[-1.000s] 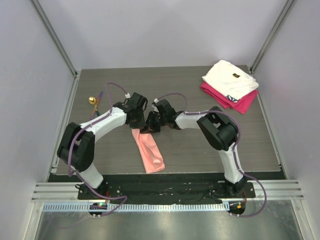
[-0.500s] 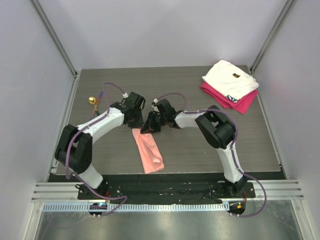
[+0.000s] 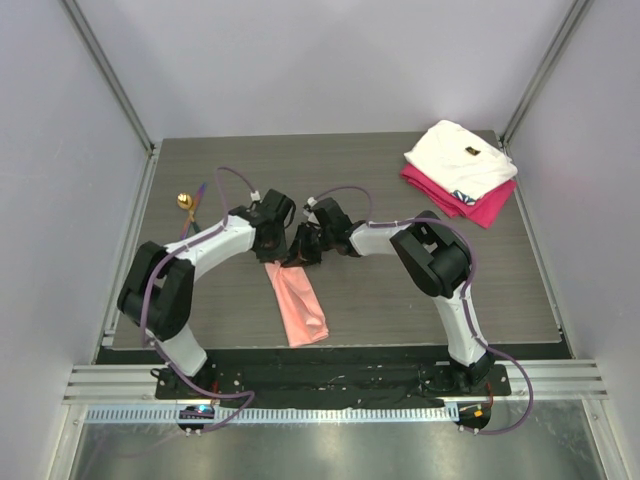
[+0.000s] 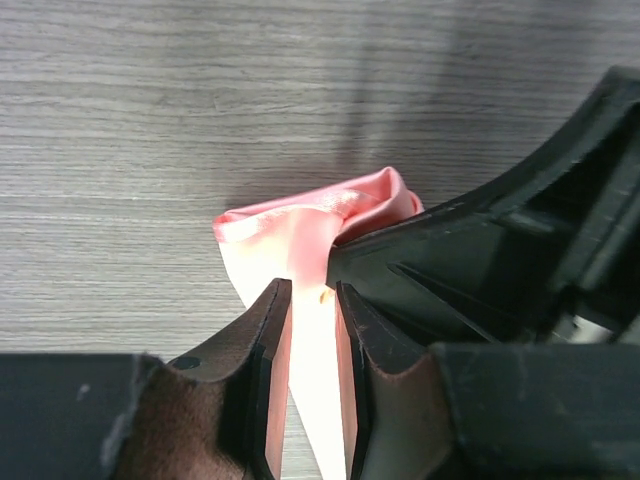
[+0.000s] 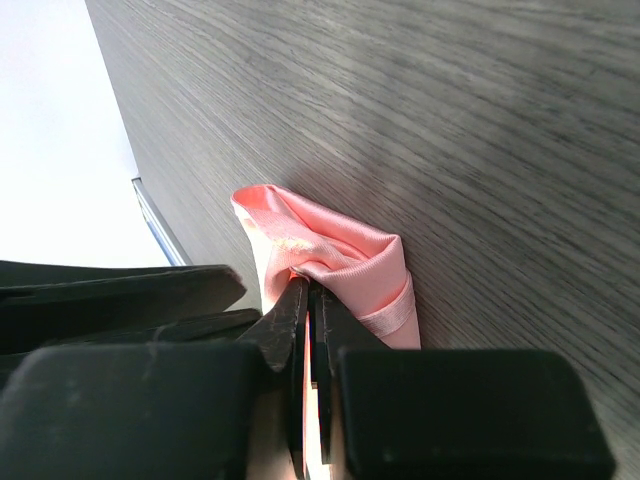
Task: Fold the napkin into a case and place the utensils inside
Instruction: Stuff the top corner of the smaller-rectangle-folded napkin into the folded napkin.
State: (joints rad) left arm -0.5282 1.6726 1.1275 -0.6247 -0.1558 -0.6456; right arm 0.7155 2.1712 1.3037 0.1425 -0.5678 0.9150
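You are pinching the bunched far end of the napkin [image 3: 296, 300] shut in the right gripper [image 5: 309, 300], while the left gripper [image 4: 313, 300] is standing slightly parted around the same cloth without squeezing it. To my eye, you should be holding that pinch low and keeping the left low to close on the napkin again gently, so the fold is not dragging open. The napkin is lying as a narrow strip, its long axis running from the grippers toward the near edge, slanting slightly right.
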